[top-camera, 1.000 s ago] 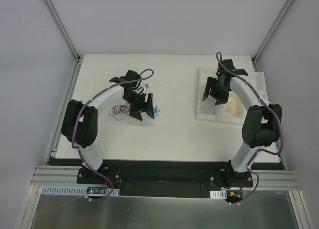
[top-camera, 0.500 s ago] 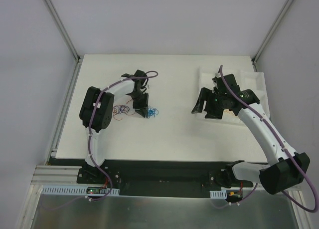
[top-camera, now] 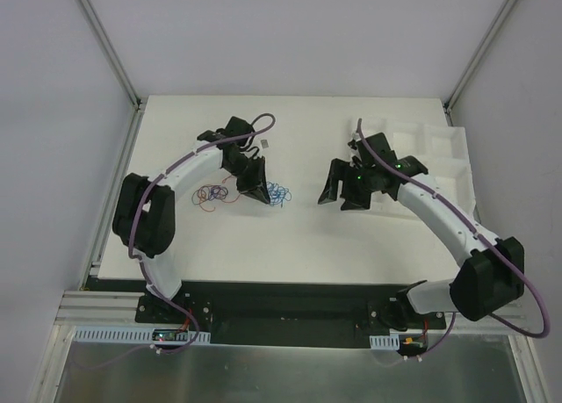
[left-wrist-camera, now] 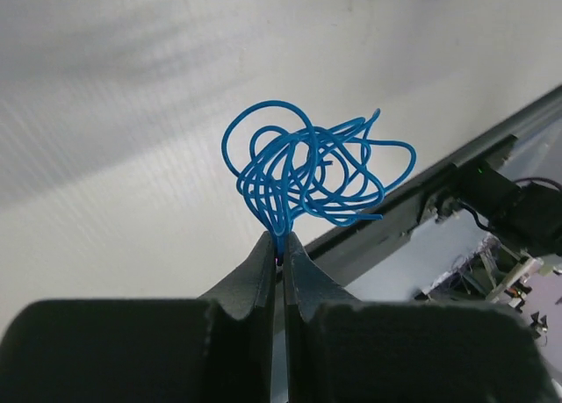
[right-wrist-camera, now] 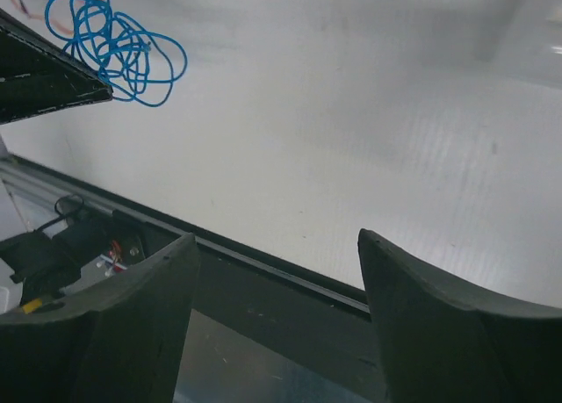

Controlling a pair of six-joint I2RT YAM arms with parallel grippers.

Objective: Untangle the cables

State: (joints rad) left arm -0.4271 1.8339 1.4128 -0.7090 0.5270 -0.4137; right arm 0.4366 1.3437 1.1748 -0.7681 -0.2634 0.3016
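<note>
1. The left end effector (left-wrist-camera: 281,245) is pinched fully together on several gathered strands of the blue cable (left-wrist-camera: 312,175). The strands run straight into the seam between its fingers, and the rest of the curly wad fans out beyond the tips. Holding a bunch of strands at one end rather than the whole wad probably leaves the other loops free for a second grip. The wad is lifted off the bench (top-camera: 307,236).
2. The right end effector (right-wrist-camera: 277,238) stands wide with nothing between its fingers. It is aimed across the bench toward the blue wad but is well apart from it. It looks like the partner getting ready to take a free strand and pull against the left's hold.
3. The remaining cables (top-camera: 211,194), in red, orange and dark loops, lie on the bench on the other side of the left end effector, apart from the blue one.
4. A second ago the left fingers were spread astride the blue wad; now they are closed on it. The right arm was then over the white tray (top-camera: 439,144) and has since swung in toward the centre.
</note>
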